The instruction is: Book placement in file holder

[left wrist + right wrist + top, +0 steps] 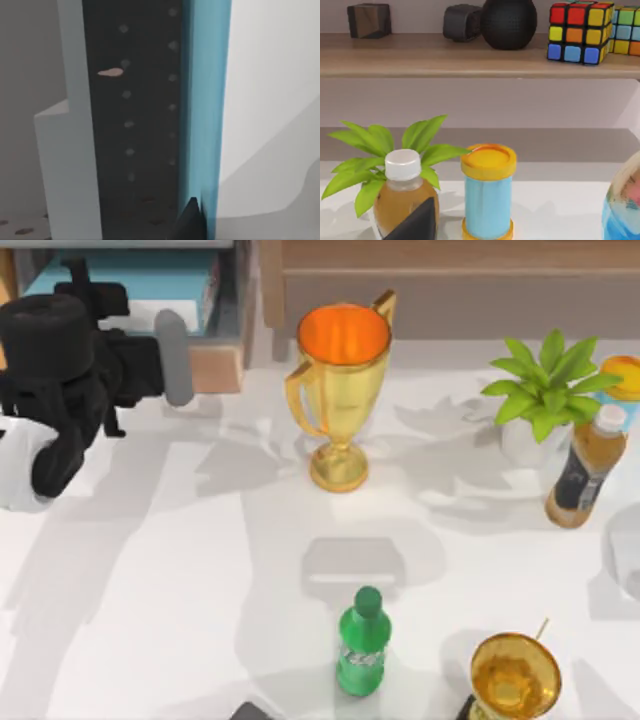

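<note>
1. The left arm reaches across the table's far left corner, its gripper (pixel 178 358) pointing toward the file holder (pixel 243 300) at the back edge.
2. The book (pixel 120 275), teal-blue with white page edges, lies just beyond the left gripper, inside the grey file holder; from above, its cover shows directly behind the arm.
3. In the left wrist view, the book (pixel 205 110) stands as a teal strip right ahead of the gripper, against the file holder's (pixel 75 125) dark perforated inside, with a pale grey wall to the strip's other side.
4. One dark fingertip (pixel 189 220) of the left gripper sits against the book's teal edge. Whether the fingers are clamped on the book or let go, I cannot tell.
5. A gold trophy (pixel 340 390) with an orange inside stands near the gripper, on its right, well apart from the file holder.
6. Farther from the gripper, toward the table's right side, are a potted plant (pixel 545 390) and a tea bottle (pixel 587 468); toward the near edge stand a green bottle (pixel 363 645) and a second gold cup (pixel 515 675).
7. The right wrist view faces the plant, the tea bottle, a yellow-lidded blue can (pixel 488 192) and a wooden shelf (pixel 445 55) carrying a colour cube (pixel 577 32).
</note>
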